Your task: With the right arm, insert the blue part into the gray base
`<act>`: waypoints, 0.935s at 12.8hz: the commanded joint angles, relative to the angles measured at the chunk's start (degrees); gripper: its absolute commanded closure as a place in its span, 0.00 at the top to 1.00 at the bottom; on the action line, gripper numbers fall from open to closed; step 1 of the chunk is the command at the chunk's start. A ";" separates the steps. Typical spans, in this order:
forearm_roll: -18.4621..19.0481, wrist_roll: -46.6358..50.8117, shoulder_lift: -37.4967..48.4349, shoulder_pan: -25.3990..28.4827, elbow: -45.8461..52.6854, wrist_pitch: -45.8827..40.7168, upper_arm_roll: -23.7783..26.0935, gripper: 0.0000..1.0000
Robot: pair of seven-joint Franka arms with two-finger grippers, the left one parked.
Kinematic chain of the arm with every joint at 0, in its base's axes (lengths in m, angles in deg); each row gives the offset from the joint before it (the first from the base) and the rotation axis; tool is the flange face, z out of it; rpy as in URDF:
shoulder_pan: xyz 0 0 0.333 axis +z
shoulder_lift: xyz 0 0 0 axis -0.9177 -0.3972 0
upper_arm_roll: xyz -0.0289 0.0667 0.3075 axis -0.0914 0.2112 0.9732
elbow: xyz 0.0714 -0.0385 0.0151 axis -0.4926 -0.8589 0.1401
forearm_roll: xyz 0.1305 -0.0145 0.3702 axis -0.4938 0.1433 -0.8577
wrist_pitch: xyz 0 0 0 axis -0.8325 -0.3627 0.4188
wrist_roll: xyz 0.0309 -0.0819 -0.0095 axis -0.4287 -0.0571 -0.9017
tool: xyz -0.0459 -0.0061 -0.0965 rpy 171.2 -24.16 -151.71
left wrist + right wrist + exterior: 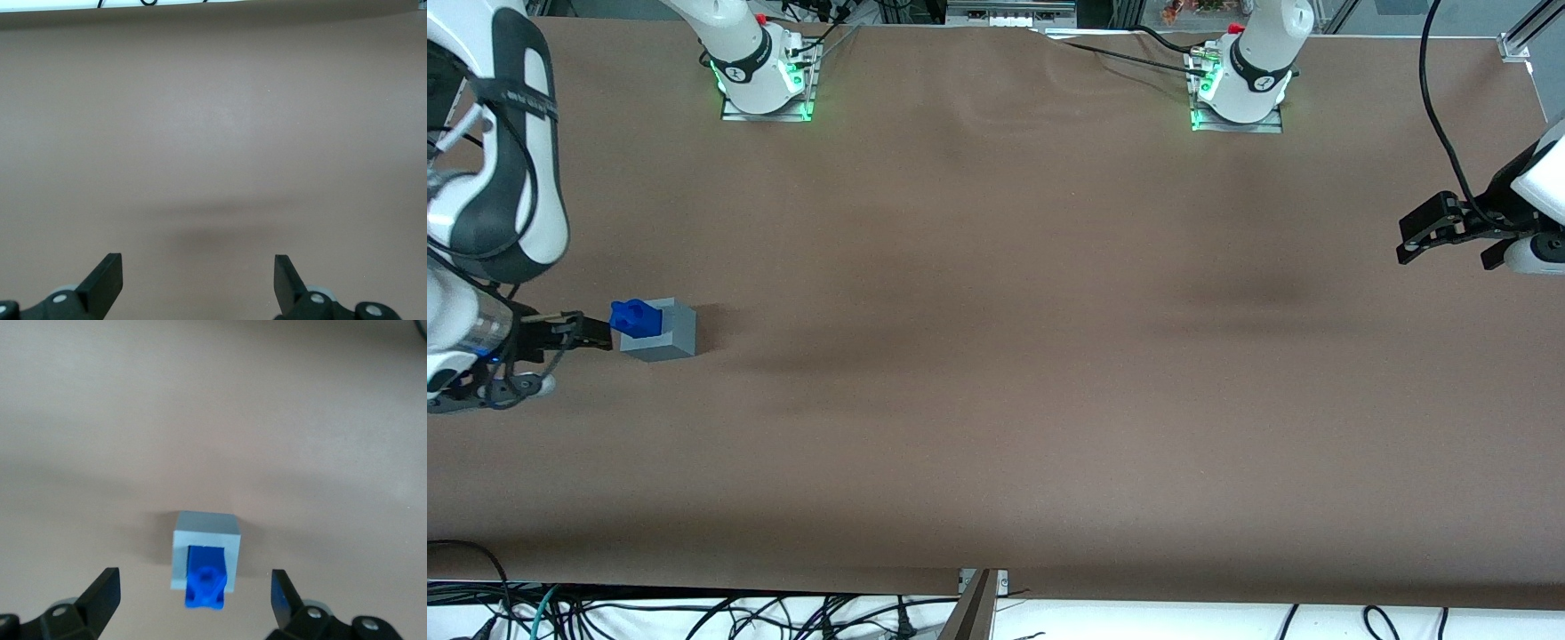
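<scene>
The gray base (663, 331) stands on the brown table toward the working arm's end. The blue part (635, 317) sits in the recess in its top and sticks up out of it, leaning toward my gripper. My right gripper (600, 336) is open and empty, high above the base and the blue part. In the right wrist view the blue part (207, 581) shows its round dimple and stands in the base (205, 543). It lies well below my two spread fingertips (107, 587), touching neither. The gripper (193, 587) holds nothing.
Brown cloth covers the table (996, 356). Two arm bases (760, 67) stand along the edge farthest from the front camera. Cables lie past the near edge (694, 613). The parked gripper (1449, 227) hangs at the parked arm's end.
</scene>
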 commanded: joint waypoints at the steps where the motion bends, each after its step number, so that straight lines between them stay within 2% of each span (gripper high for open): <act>1: -0.09 -0.69 0.41 1.18 7.91 -8.09 -0.06 1.00; 4: 0.08 -0.25 1.19 3.28 14.26 -10.58 -0.32 1.00; 8: 0.70 0.10 7.59 3.56 12.10 -5.92 0.82 1.00; 10: 0.70 1.58 11.38 0.94 6.21 -3.03 3.61 1.00; 12: 2.09 6.23 15.33 -4.33 1.12 -3.62 10.01 1.00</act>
